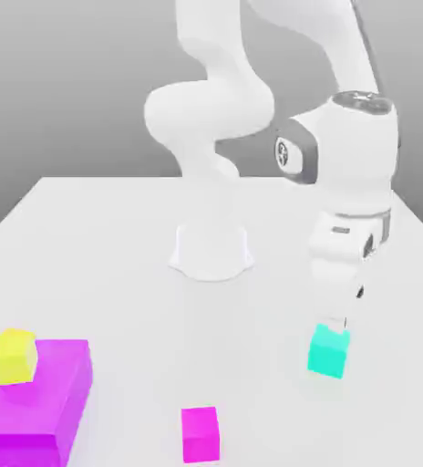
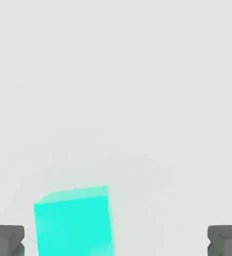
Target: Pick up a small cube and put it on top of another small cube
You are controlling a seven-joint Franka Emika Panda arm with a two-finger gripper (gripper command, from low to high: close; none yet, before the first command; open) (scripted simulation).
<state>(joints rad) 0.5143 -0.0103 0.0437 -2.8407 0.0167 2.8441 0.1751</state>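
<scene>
Simply a matte cyan cube (image 1: 329,351).

Cyan cube (image 1: 329,351) on the white table (image 1: 252,342)

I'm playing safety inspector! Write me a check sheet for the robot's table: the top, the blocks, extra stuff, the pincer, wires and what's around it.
Surface: pale, plain tabletop.
Job's things: cyan cube under the pincer; magenta cube on the tabletop; yellow cube on top of a wide purple block. Cyan isn't stacked on another cube.
Clutter: nothing seen, unless the purple block counts.
Pincer: open, cyan cube between its fingers but nearer one of them, not gripped.
Cables: nothing seen.
Surroundings: white robot arm standing on the tabletop, plain grey background behind.
</scene>
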